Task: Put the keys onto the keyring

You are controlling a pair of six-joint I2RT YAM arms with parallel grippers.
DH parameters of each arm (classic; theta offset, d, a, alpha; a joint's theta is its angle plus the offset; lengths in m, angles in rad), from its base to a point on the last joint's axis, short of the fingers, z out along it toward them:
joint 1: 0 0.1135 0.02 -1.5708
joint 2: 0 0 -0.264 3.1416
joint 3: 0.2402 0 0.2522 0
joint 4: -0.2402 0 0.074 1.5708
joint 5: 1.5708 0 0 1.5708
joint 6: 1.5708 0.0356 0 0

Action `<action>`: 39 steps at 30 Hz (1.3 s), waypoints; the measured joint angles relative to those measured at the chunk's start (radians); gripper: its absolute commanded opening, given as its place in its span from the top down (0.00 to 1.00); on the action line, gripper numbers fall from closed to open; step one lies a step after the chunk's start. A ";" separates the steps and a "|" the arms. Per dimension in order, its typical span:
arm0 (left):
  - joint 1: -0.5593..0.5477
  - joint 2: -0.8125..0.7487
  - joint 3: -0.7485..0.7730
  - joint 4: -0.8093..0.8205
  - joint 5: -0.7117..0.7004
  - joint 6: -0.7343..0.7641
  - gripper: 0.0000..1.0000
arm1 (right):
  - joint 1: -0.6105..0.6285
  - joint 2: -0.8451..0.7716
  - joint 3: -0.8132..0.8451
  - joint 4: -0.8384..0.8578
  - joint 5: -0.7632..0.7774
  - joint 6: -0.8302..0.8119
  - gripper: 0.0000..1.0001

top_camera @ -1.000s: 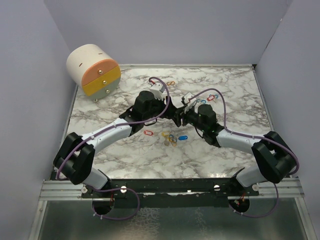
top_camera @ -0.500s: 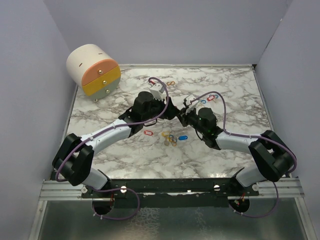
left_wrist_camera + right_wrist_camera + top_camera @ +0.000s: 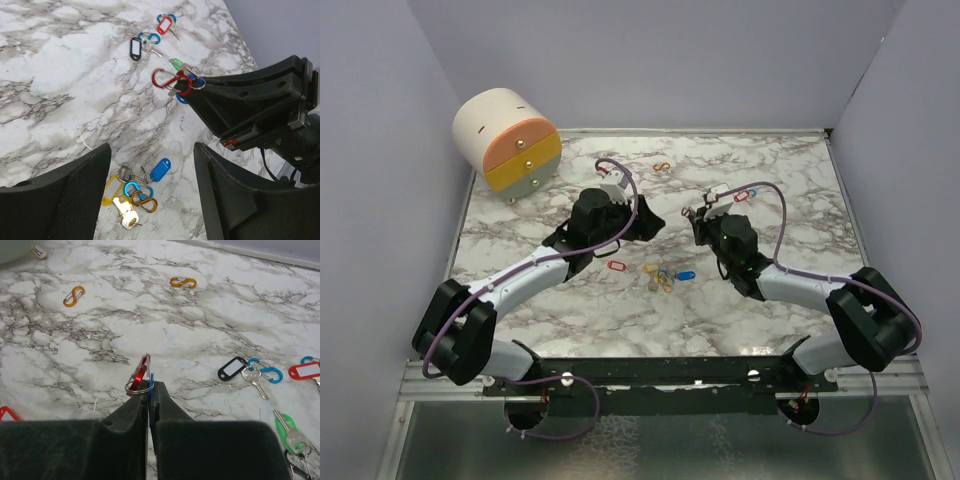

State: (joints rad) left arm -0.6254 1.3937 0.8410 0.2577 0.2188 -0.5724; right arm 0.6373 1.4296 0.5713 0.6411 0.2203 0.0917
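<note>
In the right wrist view the right gripper (image 3: 151,394) is clenched at lower centre, pinching the keyring (image 3: 142,371), a red clip with a silver ring that sticks up tilted from the fingertips against the marble table (image 3: 210,315). A sliver of blue shows in the same pinch, too small to identify. The left gripper (image 3: 150,197) stands released, its fingers (image 3: 70,200) wide apart at the bottom of the left wrist view and gripping nothing. Between them in that frame a blue-tagged key (image 3: 160,169) and a yellow-tagged key (image 3: 111,188) lie close together on the marble. At the right of the right wrist view lie a black-tagged key (image 3: 231,369), a red-tagged key (image 3: 306,371) and a green-tagged key (image 3: 289,426), all apart from the keyring. Orange clips (image 3: 74,296) lie loose toward the top. In the top view a round drawer unit (image 3: 508,140) stands at upper left.
</note>
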 measured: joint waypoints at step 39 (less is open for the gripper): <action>0.056 -0.026 -0.115 -0.006 -0.182 -0.043 0.23 | -0.217 0.249 0.307 -0.576 0.080 0.227 0.58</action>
State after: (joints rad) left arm -0.5697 1.3674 0.7261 0.2512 0.0372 -0.6159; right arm 0.4198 1.6787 0.8783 0.0654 0.3004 0.3187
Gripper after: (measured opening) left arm 0.773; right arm 0.423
